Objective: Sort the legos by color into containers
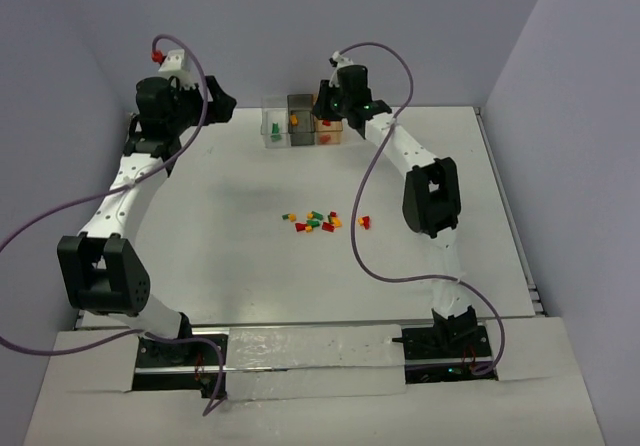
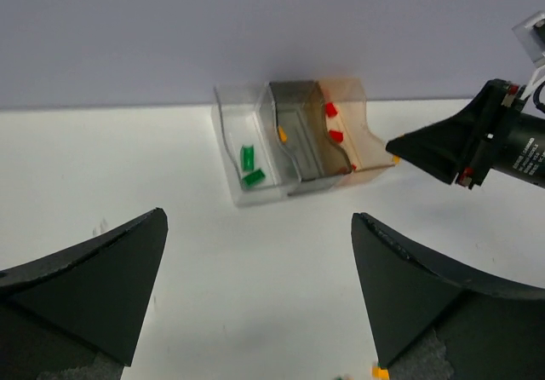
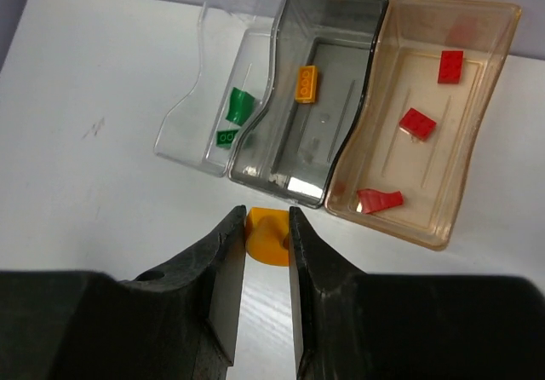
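**Fig. Top + both wrist views, L to R.**

(a) L gripper: jaws spread wide, nothing btwn them. It points at the box row from the L side, apart from it.

(b) Containers in a row at the far edge of the table, walls touching.
- Clear container, leftmost: 2 green legos on its floor, close together.
- Smoky grey container, middle: 1 orange-yellow brick lying flat near its L wall.
- Orange-tinted container, rightmost: 3 red legos, spread along its length, none touching.

(c) R gripper: jaws nearly closed, pinching a held orange-yellow lego btwn the fingertips. In the wrist view the piece sits just short of the grey container's near wall. It is well above the table.

(d) Loose pile: red, green and orange-yellow pieces clustered mid-table, well apart from the boxes. A small stray group, red + yellow, lies just R of it.
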Controlling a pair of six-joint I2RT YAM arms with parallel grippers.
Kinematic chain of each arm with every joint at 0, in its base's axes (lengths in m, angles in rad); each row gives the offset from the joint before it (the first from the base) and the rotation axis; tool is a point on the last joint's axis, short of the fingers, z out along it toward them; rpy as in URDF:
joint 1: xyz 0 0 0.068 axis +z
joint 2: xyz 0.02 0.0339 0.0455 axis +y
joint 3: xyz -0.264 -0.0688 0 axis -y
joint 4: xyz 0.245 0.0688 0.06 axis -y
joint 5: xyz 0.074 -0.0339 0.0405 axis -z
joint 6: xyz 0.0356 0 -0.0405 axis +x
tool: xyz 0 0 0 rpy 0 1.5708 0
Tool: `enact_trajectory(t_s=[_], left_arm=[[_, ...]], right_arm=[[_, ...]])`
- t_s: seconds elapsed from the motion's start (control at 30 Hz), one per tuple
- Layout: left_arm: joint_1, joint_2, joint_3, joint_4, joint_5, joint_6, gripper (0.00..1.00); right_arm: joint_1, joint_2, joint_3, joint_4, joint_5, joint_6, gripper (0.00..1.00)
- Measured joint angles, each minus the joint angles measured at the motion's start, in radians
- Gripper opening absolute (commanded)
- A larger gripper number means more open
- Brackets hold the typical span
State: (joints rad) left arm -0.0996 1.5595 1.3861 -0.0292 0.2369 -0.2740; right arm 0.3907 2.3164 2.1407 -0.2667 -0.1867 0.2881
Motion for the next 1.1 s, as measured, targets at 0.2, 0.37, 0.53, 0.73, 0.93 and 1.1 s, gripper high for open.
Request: enact_trajectory(t_s=[0.2,0.37,0.53,0.73,0.93,1.1], left_arm=[[0.088,-0.009,-0.114,-0.035,0.038,-0.042,0.99],[0.090,-0.009,-0.132,-0.043,0.041,-0.056,0.99],[0.093,-0.009,-0.139,-0.041,0.048,-0.059,0.99],[0.093,-0.009,-0.152,-0.042,0.048,-0.059,0.99],[0.093,-0.009,-0.151,-0.043,0.055,-0.056,0.99],[0.093,-0.009,-0.151,-0.060,0.071,-0.032,0.99]], right_arm=[[0.069,0.055,0.016,0.132,0.151,0.025,0.00],[0.103,0.125,0.065,0.193,0.203,0.055,0.00],[0.106,0.202,0.099,0.209,0.244,0.086,0.07],[0.106,0.266,0.144,0.206,0.283,0.108,0.35],[0.106,0.274,0.152,0.211,0.286,0.111,0.73],[0.103,0.274,0.152,0.215,0.255,0.106,0.84]])
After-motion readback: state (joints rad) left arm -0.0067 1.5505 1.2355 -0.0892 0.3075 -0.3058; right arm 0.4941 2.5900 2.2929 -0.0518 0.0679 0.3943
